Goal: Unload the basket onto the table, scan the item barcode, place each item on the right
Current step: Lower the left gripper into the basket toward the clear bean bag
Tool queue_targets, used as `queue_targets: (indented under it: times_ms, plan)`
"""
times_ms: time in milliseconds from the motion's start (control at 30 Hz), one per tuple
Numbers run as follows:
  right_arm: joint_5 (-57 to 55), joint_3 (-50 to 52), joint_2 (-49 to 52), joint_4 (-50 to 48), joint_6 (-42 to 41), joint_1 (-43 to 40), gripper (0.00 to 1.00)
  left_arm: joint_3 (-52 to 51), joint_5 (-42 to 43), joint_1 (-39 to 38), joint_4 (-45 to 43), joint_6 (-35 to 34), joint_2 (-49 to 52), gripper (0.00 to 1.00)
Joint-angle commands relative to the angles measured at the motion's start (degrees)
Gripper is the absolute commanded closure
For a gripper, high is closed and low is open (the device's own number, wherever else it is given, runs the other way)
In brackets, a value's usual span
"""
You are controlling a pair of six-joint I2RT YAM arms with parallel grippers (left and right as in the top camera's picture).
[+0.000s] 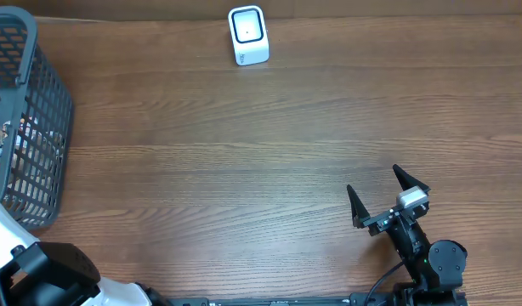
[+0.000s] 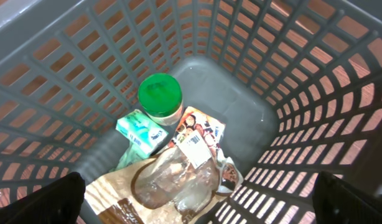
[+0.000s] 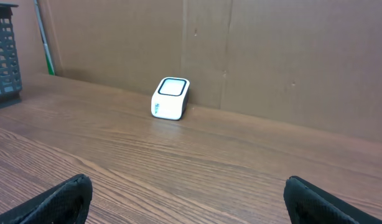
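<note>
- A grey plastic basket (image 1: 40,110) with lattice walls stands at the left edge of the wooden table (image 1: 244,170). Its walls close in everything inside, which is open only from above.
- The left gripper (image 2: 200,196) hangs over the basket's mouth with its jaws spread wide and nothing between them.
- On the basket floor, a small green-and-white box (image 2: 140,130) lies touching a jar (image 2: 160,96) with a green lid. A clear bag (image 2: 172,183) on brown paper lies in front of them.
- The packet (image 2: 200,130) lies just right of the jar, its lower end under the clear bag. It has a colourful printed front, and a white label (image 2: 194,144) with a barcode faces up.
- A white scanner (image 1: 248,36) with a dark-framed window stands at the table's far edge, in front of a cardboard wall (image 3: 272,56) and well apart from the basket.
- The right gripper (image 1: 372,178) is over the wood near the right side, fully open and empty, facing the scanner.
</note>
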State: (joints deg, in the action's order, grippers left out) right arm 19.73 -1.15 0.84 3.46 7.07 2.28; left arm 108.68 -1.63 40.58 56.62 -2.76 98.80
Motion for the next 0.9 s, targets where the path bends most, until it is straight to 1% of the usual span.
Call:
queue_targets:
  times_ms: [0,100,200,400,500,667,867]
  plan:
    - [0.3,0.7,-0.7,-0.4,-0.4,-0.1,0.00,-0.5,2.9,0.9,0.0,3.5,1.2,0.00]
    - [0.3,0.7,-0.7,-0.4,-0.4,-0.1,0.00,-0.5,3.1,1.0,-0.3,5.2,2.1,0.00]
    - [0.3,0.7,-0.7,-0.4,-0.4,-0.1,0.00,-0.5,3.5,1.2,-0.8,5.5,3.0,0.00]
    - [0.3,0.7,-0.7,-0.4,-0.4,-0.1,0.00,-0.5,10.3,2.5,-2.9,7.5,3.9,0.00]
    - [0.3,0.7,-0.7,-0.4,-0.4,-0.1,0.00,-0.5,10.7,3.4,-2.4,8.3,4.2,0.00]
    - [0.3,0.7,-0.7,-0.4,-0.4,-0.1,0.00,-0.5,11.1,7.5,-0.2,9.3,5.0,0.00]
    - [0.3,0.7,-0.7,-0.4,-0.4,-0.1,0.00,-0.6,17.7,12.6,2.3,11.8,7.6,0.00]
